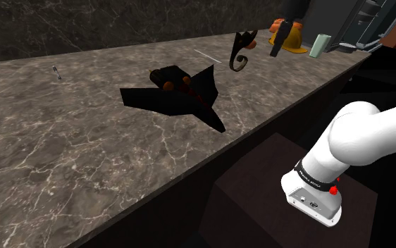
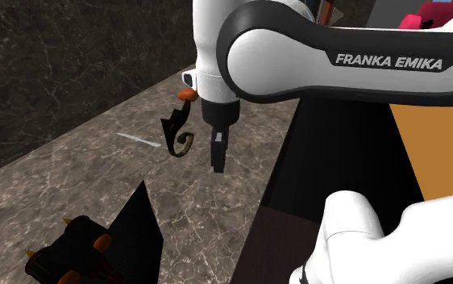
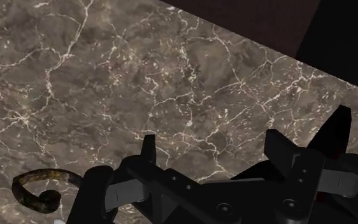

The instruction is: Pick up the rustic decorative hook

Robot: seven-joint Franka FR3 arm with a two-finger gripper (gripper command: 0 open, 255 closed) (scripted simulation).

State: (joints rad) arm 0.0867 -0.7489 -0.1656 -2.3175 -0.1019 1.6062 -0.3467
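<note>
Gripper [image 2: 218,152], fingers spread and empty, hangs over the counter [image 2: 88,165], with the hook [image 2: 176,133] on the marble just beside it, outside one finger, toward the second exterior view's left.

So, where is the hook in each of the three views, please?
Shoulder view: the hook is right of centre near the top, on the counter, left of the gripper.
Second exterior view: the hook is left of centre, just left of the gripper.
Wrist view: the hook lies beside one finger, outside the open gap.
Shared landmark: the gripper, close beside the hook in every view.
</note>
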